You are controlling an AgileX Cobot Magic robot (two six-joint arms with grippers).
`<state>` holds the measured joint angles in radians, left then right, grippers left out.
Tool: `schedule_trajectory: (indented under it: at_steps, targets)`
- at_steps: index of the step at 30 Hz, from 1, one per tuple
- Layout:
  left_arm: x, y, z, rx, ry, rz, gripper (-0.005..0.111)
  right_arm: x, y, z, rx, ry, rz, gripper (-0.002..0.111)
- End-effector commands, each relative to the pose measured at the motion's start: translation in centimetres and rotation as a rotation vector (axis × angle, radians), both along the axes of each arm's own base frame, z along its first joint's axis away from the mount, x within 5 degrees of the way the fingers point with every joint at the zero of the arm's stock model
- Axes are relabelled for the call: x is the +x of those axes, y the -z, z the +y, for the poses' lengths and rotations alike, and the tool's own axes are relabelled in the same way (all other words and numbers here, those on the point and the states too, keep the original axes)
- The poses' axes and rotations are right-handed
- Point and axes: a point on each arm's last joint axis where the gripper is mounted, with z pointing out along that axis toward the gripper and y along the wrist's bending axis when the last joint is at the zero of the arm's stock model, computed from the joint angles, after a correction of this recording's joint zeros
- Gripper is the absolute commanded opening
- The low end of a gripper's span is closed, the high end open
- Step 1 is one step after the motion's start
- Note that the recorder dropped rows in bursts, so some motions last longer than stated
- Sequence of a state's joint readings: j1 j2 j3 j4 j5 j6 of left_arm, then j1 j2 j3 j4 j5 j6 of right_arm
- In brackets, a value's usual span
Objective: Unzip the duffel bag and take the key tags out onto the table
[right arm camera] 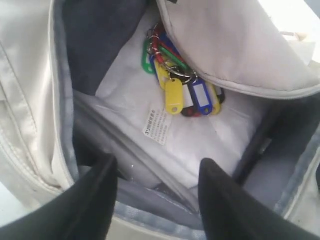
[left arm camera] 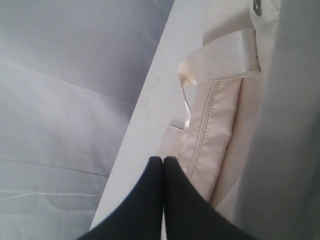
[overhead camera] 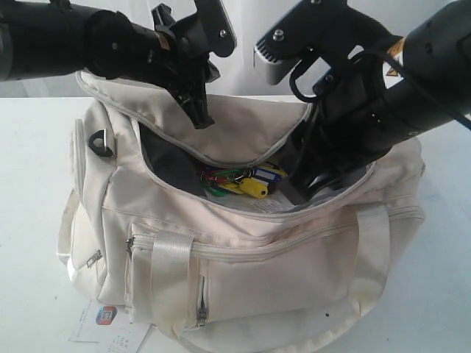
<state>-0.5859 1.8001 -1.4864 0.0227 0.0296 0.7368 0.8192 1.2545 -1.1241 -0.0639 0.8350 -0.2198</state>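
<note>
One bag [overhead camera: 280,265] on one table [overhead camera: 29,184]. One bunch of tags [right arm camera: 180,90] inside, its tags too overlapped to count. One paper label [overhead camera: 107,322], near left. One D-ring [overhead camera: 101,143] showing, left. Two grippers: left gripper [left arm camera: 163,161], right gripper [right arm camera: 157,170].

The exterior view is brightly and evenly lit. The tabletop [overhead camera: 29,184] is washed out to near white, and the weave of the duffel bag [overhead camera: 280,257] is flattened by overexposure. A soft shadow is cast inside its opening, yet the key tags [overhead camera: 246,180] are rendered fairly sharply. The arms [overhead camera: 59,33] are reduced to dark masses. The left wrist view is hazy and soft throughout, with the left fingers [left arm camera: 145,200] blurred at close range. In the right wrist view the right fingers [right arm camera: 90,210] are defocused, while the key tags are kept sharp.
</note>
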Motion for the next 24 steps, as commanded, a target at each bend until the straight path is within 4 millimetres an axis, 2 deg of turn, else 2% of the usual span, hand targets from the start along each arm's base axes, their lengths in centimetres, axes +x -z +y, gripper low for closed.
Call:
schedule_trajectory:
  at_steps: [1, 4, 7, 11, 17, 18, 19, 22, 24]
  targets:
    - [-3.2, -4.3, 0.7, -0.039, 0.018, 0.013, 0.0, 0.0, -0.3, -0.3, -0.018, 0.006, -0.02, 0.047]
    - [-5.4, -5.2, 1.9, 0.04, 0.031, 0.134, 0.0, 0.1, -0.3, -0.4, -0.031, 0.005, -0.036, 0.047]
    - [-7.2, -5.1, 3.1, 0.118, 0.021, 0.295, 0.0, 0.5, -0.4, -0.5, -0.032, 0.027, -0.064, 0.047]
    - [-8.5, -4.7, 3.7, 0.151, 0.0, 0.451, 0.0, 1.9, 0.6, -0.4, 0.023, 0.112, -0.086, 0.046]
    - [-10.0, -3.9, 3.6, 0.097, 0.029, 0.552, 0.0, 5.5, 2.7, 0.2, 0.139, 0.208, -0.051, 0.045]
    - [-10.3, -3.1, 3.8, 0.115, 0.031, 0.571, 0.0, 6.9, 3.3, -0.1, 0.18, 0.26, -0.034, 0.045]
    - [-10.4, -2.8, 3.9, 0.127, 0.036, 0.575, 0.0, 7.5, 3.6, -0.3, 0.201, 0.291, -0.011, 0.045]
    - [-10.3, -1.1, 4.0, 0.128, 0.032, 0.556, 0.0, 10.4, 5.7, -1.8, 0.313, 0.388, 0.167, 0.045]
    - [-10.2, -0.6, 4.0, 0.121, 0.032, 0.539, 0.0, 11.7, 6.1, -2.3, 0.464, 0.387, 0.293, 0.045]
